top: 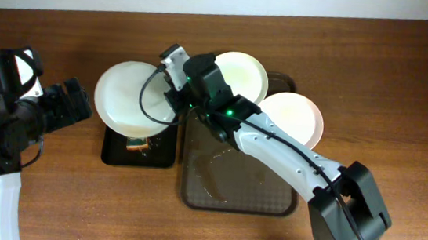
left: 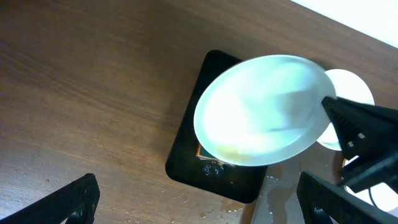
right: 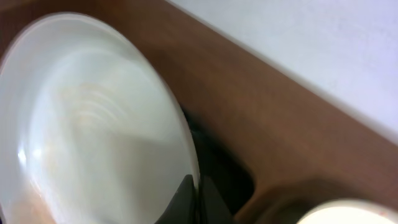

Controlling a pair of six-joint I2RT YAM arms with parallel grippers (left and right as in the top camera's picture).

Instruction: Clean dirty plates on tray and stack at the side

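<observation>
The right gripper [top: 172,104] has its jaws clamped on the right rim of one white plate [top: 130,96]. It holds the plate tilted above the small black tray [top: 159,156], which sits on the bench [top: 110,212] just left of the brown tray [top: 231,185]. A small yellowish pad [top: 137,145], probably a sponge, lies in the black tray under the plate's near edge, with water drops around it. The left gripper [left: 199,193] hangs near the plate on its left, jaws wide and holding nothing.

This looks like the cleaning step for this plate, and stacking has not begun. A second plate [top: 242,74] lies at the far end of the brown tray and a third [top: 297,116] across its right rim. The held plate's face looks nearly clean, though blur hides any faint smear. The next move likely calls for either a wipe against the pad or a level carry to a bare spot beside the trays.

No brand, label or writing can be read anywhere.
</observation>
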